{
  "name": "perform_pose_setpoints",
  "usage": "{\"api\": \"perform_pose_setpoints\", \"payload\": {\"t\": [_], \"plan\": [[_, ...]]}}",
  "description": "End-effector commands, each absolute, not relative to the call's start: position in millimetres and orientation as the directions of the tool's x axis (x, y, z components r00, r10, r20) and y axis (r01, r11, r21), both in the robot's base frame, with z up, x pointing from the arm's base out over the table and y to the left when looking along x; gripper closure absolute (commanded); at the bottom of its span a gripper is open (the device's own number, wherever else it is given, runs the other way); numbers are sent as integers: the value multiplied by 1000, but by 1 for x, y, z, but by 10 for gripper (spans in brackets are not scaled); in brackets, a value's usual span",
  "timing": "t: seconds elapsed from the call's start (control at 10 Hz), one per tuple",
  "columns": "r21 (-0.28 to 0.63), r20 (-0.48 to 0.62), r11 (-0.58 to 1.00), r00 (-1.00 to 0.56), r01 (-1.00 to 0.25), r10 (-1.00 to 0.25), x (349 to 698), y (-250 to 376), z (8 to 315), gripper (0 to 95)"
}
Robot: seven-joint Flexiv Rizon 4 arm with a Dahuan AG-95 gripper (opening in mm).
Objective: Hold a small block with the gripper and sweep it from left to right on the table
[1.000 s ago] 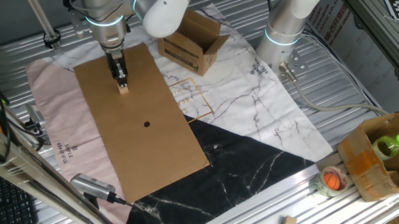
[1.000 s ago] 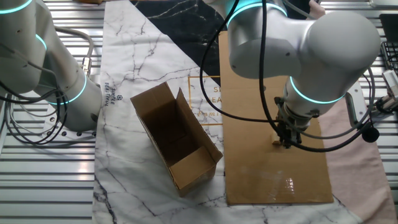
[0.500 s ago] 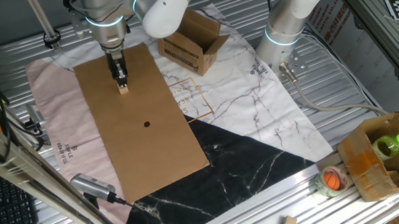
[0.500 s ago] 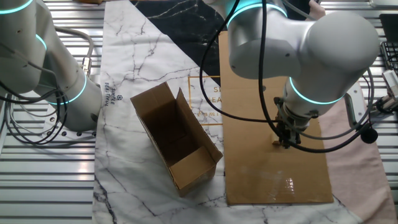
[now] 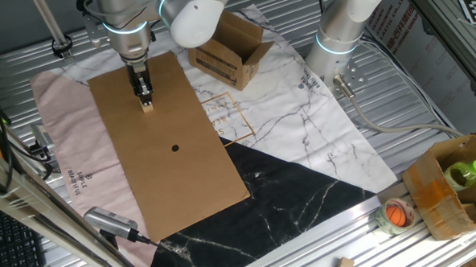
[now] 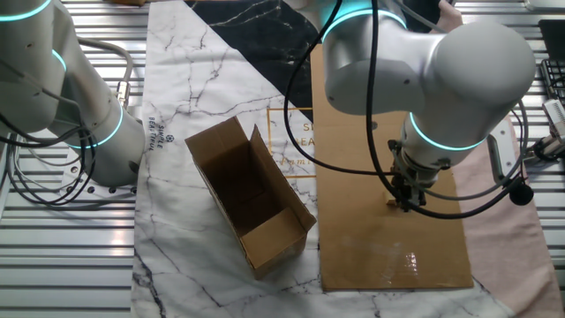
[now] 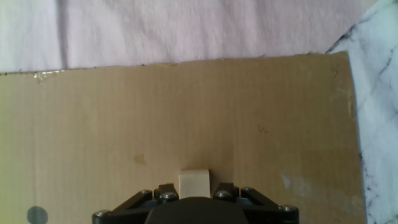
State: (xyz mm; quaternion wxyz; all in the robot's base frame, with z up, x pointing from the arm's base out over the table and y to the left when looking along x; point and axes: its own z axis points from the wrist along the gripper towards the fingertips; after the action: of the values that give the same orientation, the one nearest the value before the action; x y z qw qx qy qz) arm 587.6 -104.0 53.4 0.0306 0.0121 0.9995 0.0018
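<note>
The small block (image 5: 147, 106) is a pale tan cube resting on the brown cardboard sheet (image 5: 172, 171) near its far left end. My slim black gripper (image 5: 145, 97) points straight down and is shut on the block. In the other fixed view the block (image 6: 394, 202) peeks out beside the gripper (image 6: 406, 201). In the hand view the block (image 7: 193, 183) sits between the two black fingers (image 7: 165, 192), touching the cardboard. The sheet's black dot (image 5: 175, 148) lies nearer the camera than the block.
An open cardboard box (image 5: 230, 49) lies on the marble cloth (image 5: 302, 128) behind the sheet. The other white arm's column (image 5: 339, 33) stands at the back. A pink cloth (image 5: 60, 142) lies left of the sheet. A box with a green bottle (image 5: 453, 187) sits far right.
</note>
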Motion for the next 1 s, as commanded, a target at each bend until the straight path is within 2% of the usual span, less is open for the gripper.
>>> {"api": "perform_pose_setpoints", "payload": {"t": [0.1, 1.0], "plan": [[4, -64, 1000, -998, 23, 23, 588, -104, 52, 570], [5, -70, 1000, -997, 23, 23, 589, -103, 46, 570]]}}
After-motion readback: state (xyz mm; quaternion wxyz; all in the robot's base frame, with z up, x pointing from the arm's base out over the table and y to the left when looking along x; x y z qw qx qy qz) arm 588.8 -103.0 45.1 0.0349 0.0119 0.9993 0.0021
